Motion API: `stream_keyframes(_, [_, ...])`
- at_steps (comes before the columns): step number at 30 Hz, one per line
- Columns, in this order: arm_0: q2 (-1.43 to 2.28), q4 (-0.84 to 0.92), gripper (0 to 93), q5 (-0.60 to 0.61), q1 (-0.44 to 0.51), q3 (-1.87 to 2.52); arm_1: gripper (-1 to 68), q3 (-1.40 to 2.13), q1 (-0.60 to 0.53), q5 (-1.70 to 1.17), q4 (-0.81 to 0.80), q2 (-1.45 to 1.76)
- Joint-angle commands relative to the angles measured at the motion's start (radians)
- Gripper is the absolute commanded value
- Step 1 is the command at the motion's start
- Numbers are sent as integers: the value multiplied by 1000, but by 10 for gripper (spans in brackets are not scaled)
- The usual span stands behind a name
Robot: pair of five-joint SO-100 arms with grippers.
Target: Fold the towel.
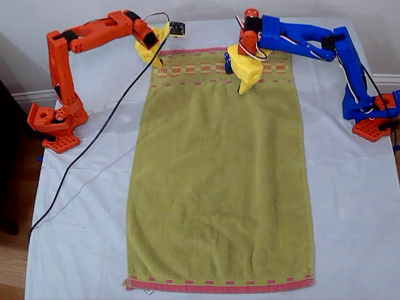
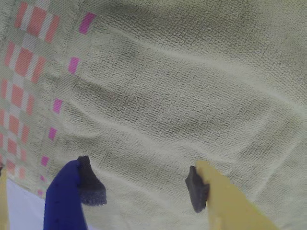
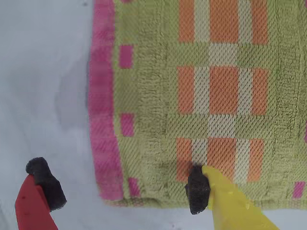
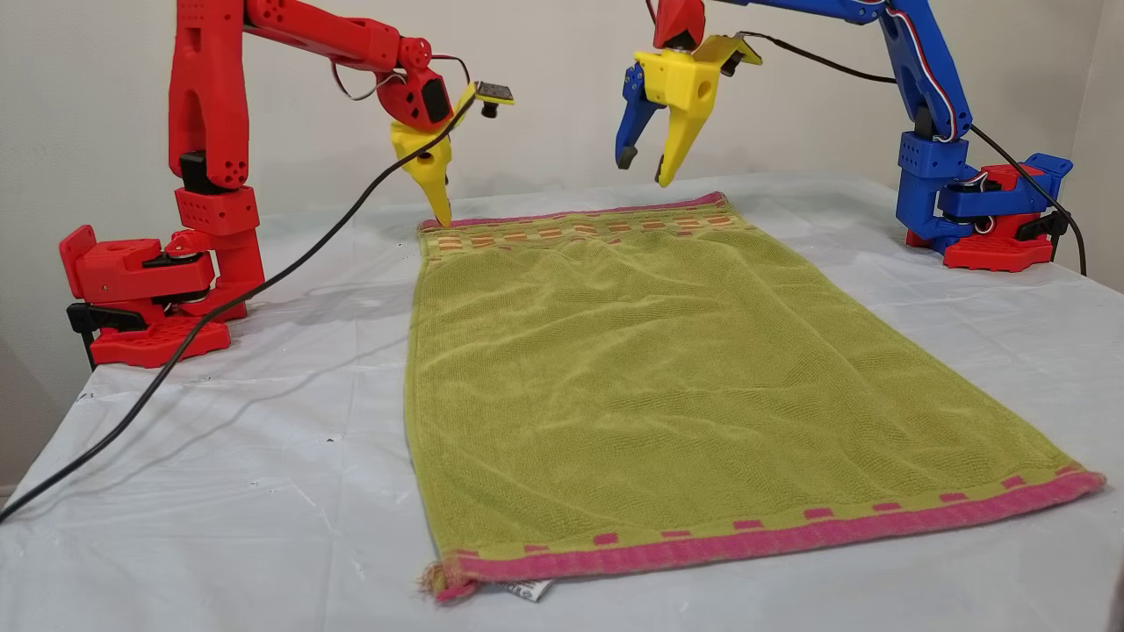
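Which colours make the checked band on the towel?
Orange and cream checks on the olive-green towel, clearest in the second wrist view.

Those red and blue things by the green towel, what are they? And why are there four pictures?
They are two robot arms, and their job is to fold the towel. It lies flat on a table covered with a white cloth. Each arm ends in a gripper, which pinches like two fingers.

Two pictures come from cameras standing off the arms: one looks down from above, one looks across the table from the side. The other two cameras ride on the grippers themselves.

My first gripper, on the blue arm, is open and hangs above the plain green part of the towel. My second gripper, on the red arm, is open over a towel corner with the pink hem and orange checks. Nothing is held.
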Motion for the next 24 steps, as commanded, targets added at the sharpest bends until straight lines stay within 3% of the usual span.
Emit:
stream_keyframes(1, [-35, 25, 582, -11, -6, -210, 371, -75, -3, -6, 3, 48])
stream_keyframes(6, [-94, 57, 570, -34, -5, -273, 371, -67, -3, -6, 3, 48])
stream_keyframes(12, [-140, 101, 486, -64, -34, -304, 371, -61, -6, -5, 3, 52])
stream_keyframes(20, [-210, 109, 626, -72, -38, -328, 371, -71, -11, -2, 3, 31])
stream_keyframes(24, [-192, 69, 576, -60, -40, -265, 371, -71, -12, 0, 3, 20])
